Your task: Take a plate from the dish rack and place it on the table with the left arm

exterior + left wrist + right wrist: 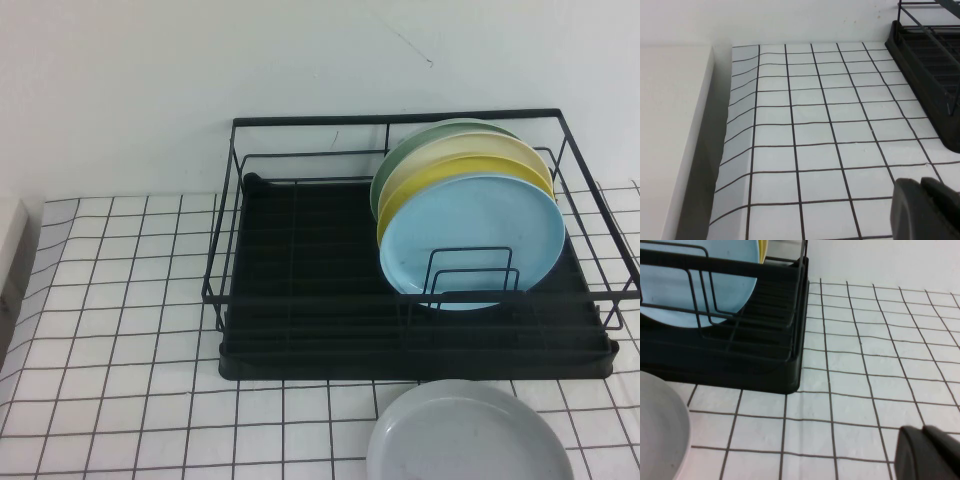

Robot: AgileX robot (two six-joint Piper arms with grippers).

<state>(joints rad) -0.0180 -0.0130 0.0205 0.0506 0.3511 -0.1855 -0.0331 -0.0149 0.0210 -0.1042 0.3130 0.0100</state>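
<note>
Left of rack [300, 300], table [120, 300] lies bare.

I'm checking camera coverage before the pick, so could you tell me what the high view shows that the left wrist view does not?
Only the high view shows the plates: the blue plate standing foremost in the rack, yellow, cream and green ones behind it, and a grey plate on the table. Only the left wrist view shows the shut left gripper, above bare tiles, rack off to one side. Both show rack and table. The right gripper appears in neither.
</note>
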